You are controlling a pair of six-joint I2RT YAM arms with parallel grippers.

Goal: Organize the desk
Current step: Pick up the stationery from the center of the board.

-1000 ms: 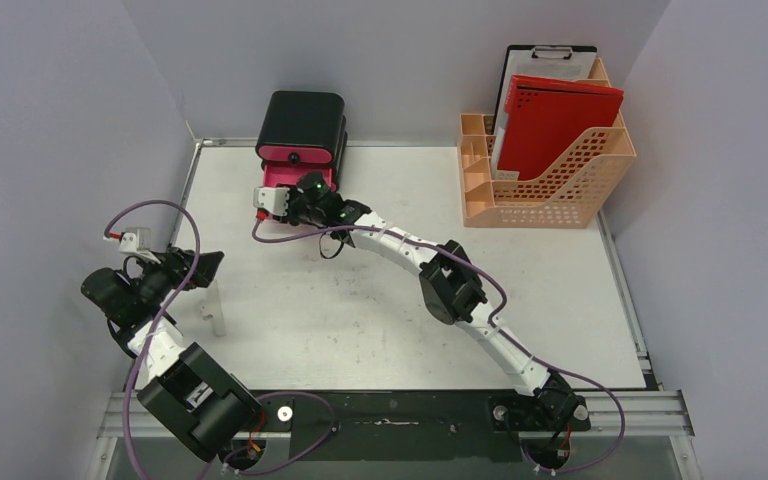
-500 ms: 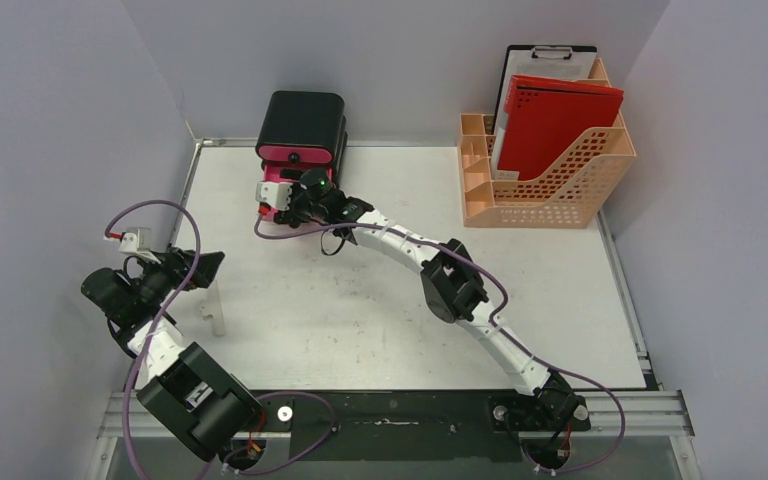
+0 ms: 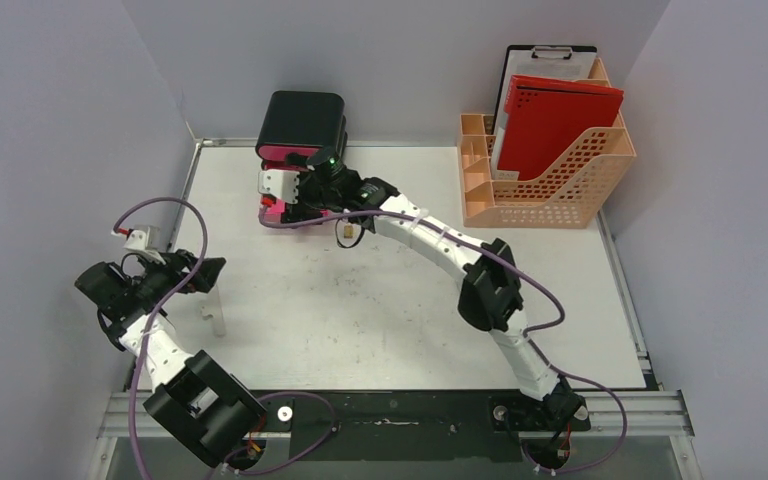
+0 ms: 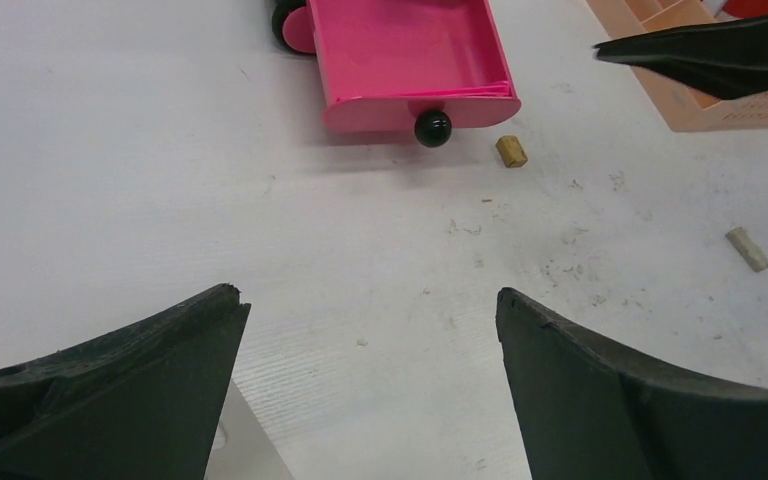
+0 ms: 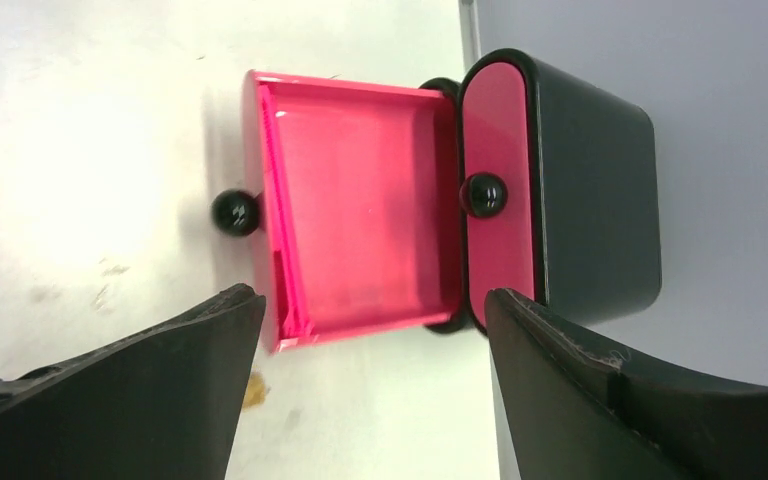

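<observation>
The white desk [image 3: 380,330] carries a black drawer box [image 3: 300,120] at the back. Its lower pink drawer [image 5: 350,200] is pulled out and looks empty, with a black knob [image 5: 235,212] on its front. My right gripper [image 3: 278,200] hovers open over that drawer, nothing between its fingers [image 5: 375,310]. A small cork [image 3: 345,232] lies on the desk beside the drawer's front [image 4: 511,151]. A second cork [image 4: 748,249] lies further right. My left gripper [image 3: 210,272] stands open and empty at the desk's left side [image 4: 370,310].
An orange perforated file rack [image 3: 545,165] with a red folder [image 3: 555,120] and a clipboard stands at the back right. A small white upright piece [image 3: 216,312] is just under my left gripper. The box's upper pink drawer front [image 5: 495,200] is closed.
My right gripper has opened wide and lifted up off the drawer, its arm drawing back. The left arm has barely shifted.
</observation>
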